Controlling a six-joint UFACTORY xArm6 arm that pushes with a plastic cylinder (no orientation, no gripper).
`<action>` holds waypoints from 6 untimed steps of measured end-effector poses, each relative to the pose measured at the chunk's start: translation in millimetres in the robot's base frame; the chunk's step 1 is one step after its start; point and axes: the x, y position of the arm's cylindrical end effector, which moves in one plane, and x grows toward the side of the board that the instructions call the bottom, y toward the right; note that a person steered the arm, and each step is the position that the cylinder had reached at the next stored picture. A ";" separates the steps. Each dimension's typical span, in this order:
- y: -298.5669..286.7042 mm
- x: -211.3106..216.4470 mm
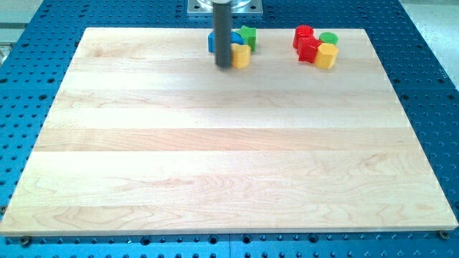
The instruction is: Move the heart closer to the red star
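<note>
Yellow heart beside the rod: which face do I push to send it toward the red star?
Press my tip on the yellow heart's view-left face, where it already sits. The red star lies toward the view's right, with clear board between them.

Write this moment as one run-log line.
tip: beside yellow heart, its left | red star: right cluster | heart and star: apart | step: not done

No readable text, label, brand, number or sign anywhere. Plain, unmarked wood across the board (229,143). Bare colour only on the blocks, bare metal on the rod.
</note>
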 end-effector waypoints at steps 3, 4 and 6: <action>81.5 -13.5; 83.8 -12.4; 97.8 -9.3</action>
